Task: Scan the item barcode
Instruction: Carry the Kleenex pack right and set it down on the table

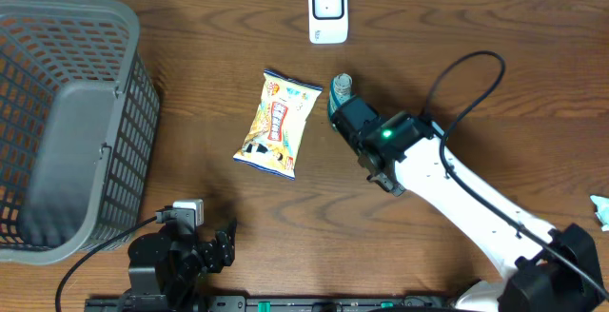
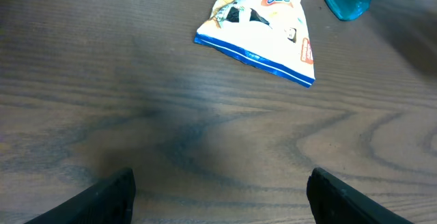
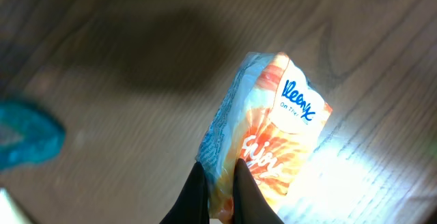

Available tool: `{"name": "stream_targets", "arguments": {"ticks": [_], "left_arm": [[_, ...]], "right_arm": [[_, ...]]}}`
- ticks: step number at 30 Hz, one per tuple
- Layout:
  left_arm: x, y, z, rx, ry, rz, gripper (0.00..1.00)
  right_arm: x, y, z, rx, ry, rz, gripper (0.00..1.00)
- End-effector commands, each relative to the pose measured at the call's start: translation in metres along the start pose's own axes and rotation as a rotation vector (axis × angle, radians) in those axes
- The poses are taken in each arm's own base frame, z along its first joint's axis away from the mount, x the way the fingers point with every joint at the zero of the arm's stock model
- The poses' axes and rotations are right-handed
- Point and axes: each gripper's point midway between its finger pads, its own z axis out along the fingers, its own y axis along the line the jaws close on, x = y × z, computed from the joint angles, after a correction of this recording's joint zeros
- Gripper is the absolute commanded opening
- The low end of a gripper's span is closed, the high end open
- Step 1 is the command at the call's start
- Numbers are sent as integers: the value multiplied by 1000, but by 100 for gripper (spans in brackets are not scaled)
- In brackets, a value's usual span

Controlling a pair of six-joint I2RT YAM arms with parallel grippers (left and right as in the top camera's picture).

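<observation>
Jaws of the right gripper are clamped together on one end of a tissue pack, an orange, white and blue soft pack with blue branding on its top face. The right wrist view shows the two dark fingers pinching the lower end. The rest of the pack juts away from them over the wood-grain bench. A dark shadow falls on the wood beyond the pack and a bright patch of light lies beside it. A teal object sits at the left edge of that view; what it is cannot be told.

From overhead, the white right arm reaches diagonally from the near right corner toward the bench's centre, a green light showing on its wrist. The pack is hidden there under the gripper. It sits to the right of a yellow snack bag that lies flat on the bench. A white scanner stands at the far edge.

Jaws of the left gripper stand wide apart with nothing between them. That gripper sits low at the near left edge, well apart from the snack bag. A grey mesh basket stands at the left end, and a small teal-and-white thing lies at the right edge.
</observation>
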Motion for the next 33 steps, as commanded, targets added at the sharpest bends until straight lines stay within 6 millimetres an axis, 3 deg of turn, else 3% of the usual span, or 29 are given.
{"name": "stream_targets", "arguments": {"ticks": [1, 9, 13, 14, 16, 22, 25, 29, 33], "left_arm": [[2, -2, -1, 11, 7, -8, 81], [2, -2, -1, 11, 7, -8, 80], [2, -2, -1, 11, 7, -8, 81], [2, -2, -1, 11, 6, -8, 80], [2, -2, -1, 11, 7, -8, 80], [2, -2, -1, 11, 7, -8, 80], [2, -2, -1, 11, 7, -8, 80], [2, -2, -1, 11, 7, -8, 81], [2, -2, -1, 11, 7, -8, 80]], "right_arm": [[-5, -4, 25, 89, -26, 163, 2], [2, -5, 73, 210, 82, 247, 6], [1, -4, 80, 222, 108, 273, 8], [0, -4, 80, 222, 113, 280, 17], [-4, -4, 78, 216, 119, 296, 52], [-27, -3, 63, 144, 133, 251, 85], [-44, -2, 46, 69, 136, 149, 99], [-56, -5, 24, -13, 156, -27, 99], [-53, -21, 12, -20, 221, -113, 99]]}}
